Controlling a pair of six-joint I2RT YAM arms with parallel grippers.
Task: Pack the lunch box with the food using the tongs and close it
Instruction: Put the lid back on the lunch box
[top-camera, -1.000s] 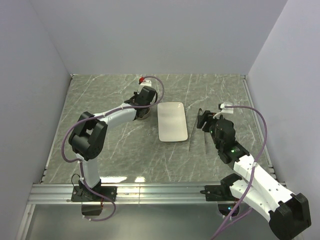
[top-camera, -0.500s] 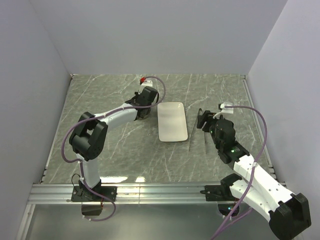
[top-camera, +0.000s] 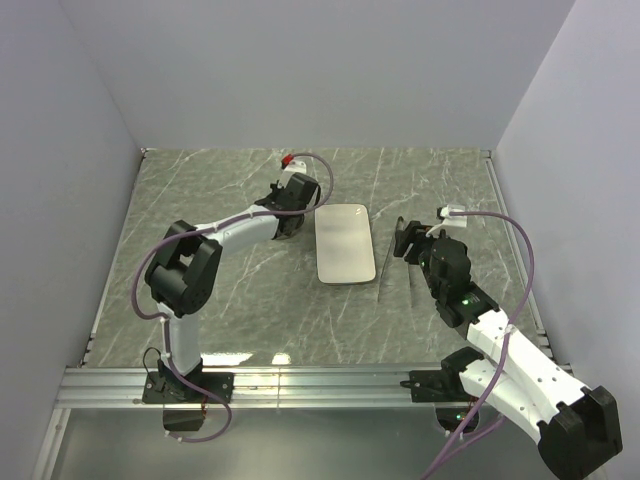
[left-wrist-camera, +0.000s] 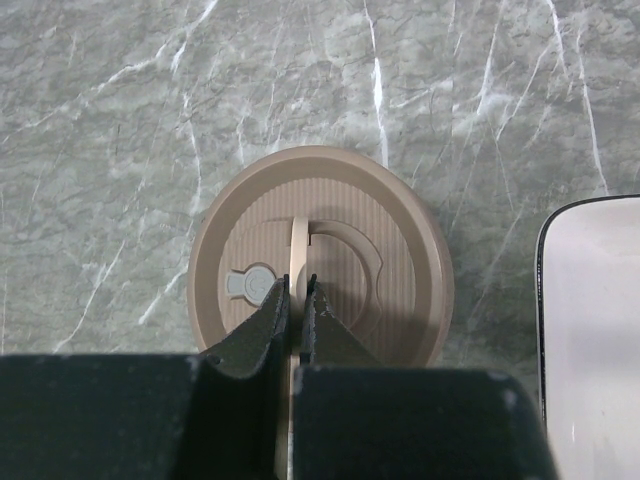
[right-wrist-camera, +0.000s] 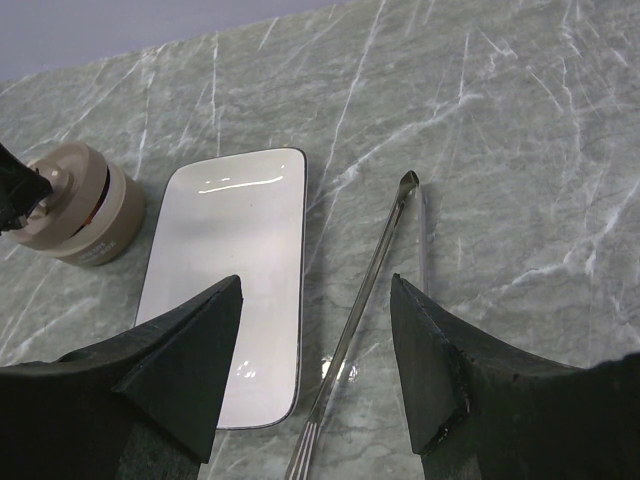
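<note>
**Lunch box (right-wrist-camera: 85, 205) lidded, its handle pinched**

The left gripper (left-wrist-camera: 298, 292) is clenched on the thin upright handle (left-wrist-camera: 298, 240) of the lid (left-wrist-camera: 400, 260). The lid sits tilted on the tin (right-wrist-camera: 100, 228), directly beneath the jaws. We judge the lid light, stiff and smooth — the narrow handle looks like the only sensible hold, and a square pinch at its middle should keep it from swinging. What the tin holds we cannot tell, because the lid covers it. The white plate (left-wrist-camera: 590, 330) lies just right of these jaws, and we see no food on it.

The right gripper (right-wrist-camera: 315, 290) hangs released, jaws wide. The tongs (right-wrist-camera: 372, 265) lie on the table (right-wrist-camera: 500, 150) below and between the jaws, touching neither. Slim and likely slippery, they probably want a hold near mid-length, where both arms can be squeezed together.
</note>
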